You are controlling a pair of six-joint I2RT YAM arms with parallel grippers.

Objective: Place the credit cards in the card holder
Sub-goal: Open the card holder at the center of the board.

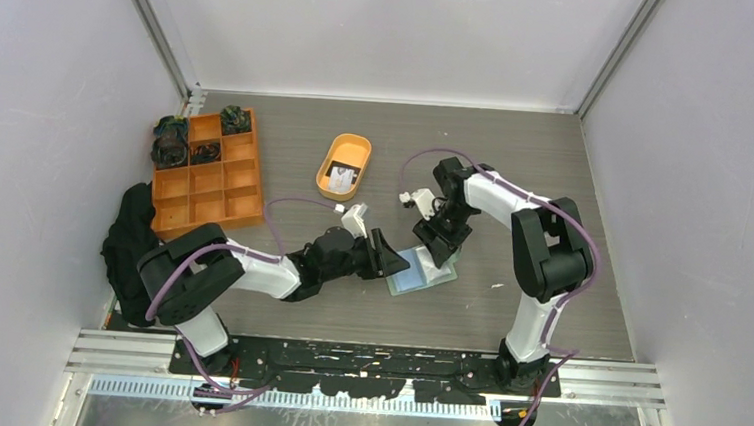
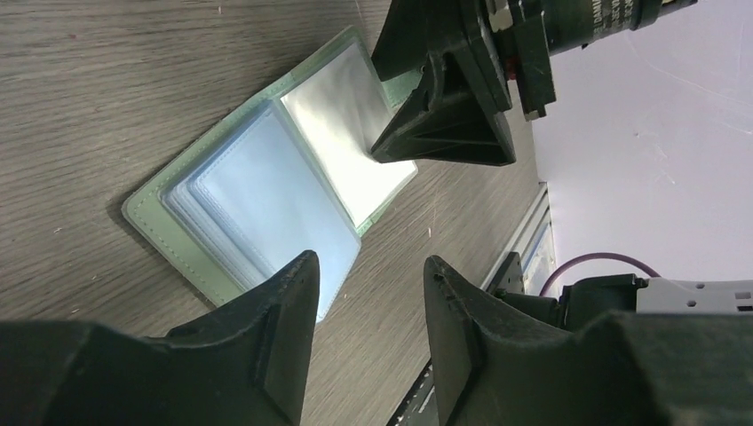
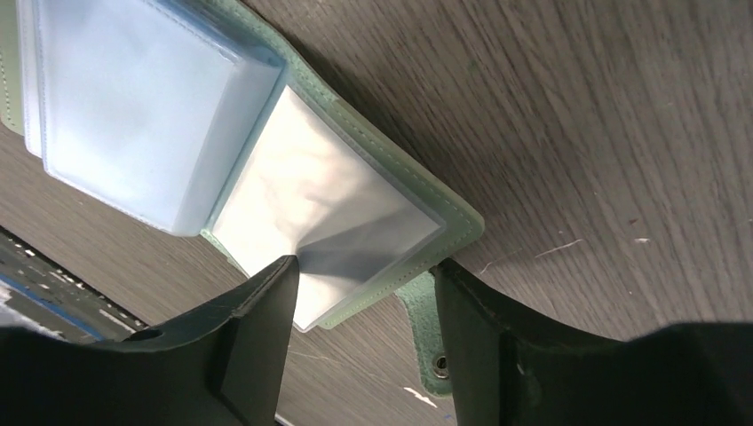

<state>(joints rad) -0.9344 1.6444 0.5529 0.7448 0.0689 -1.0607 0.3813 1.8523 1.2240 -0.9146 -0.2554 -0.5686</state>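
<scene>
Left arm (image 1: 269, 271) stretched low, forearm pointing right toward centre. Left gripper (image 2: 371, 266): jaws apart, nothing between them. Right arm (image 1: 541, 247) elbow-up, forearm angled left, wrist pitched down. Right gripper (image 3: 366, 266): jaws apart, tips low. Grippers close together, not touching.

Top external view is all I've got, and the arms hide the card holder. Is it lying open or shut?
Observer: Open. Both wrist views show the card holder spread flat, its clear plastic sleeves facing up.
Operator: Is the right gripper clamped on it?
Observer: No. The right gripper is open, one fingertip at a sleeve's edge, the other at the cover's rim beside the snap tab.
Operator: And the left?
Observer: The left gripper is open with nothing between its fingers, over one corner of the card holder.
</scene>
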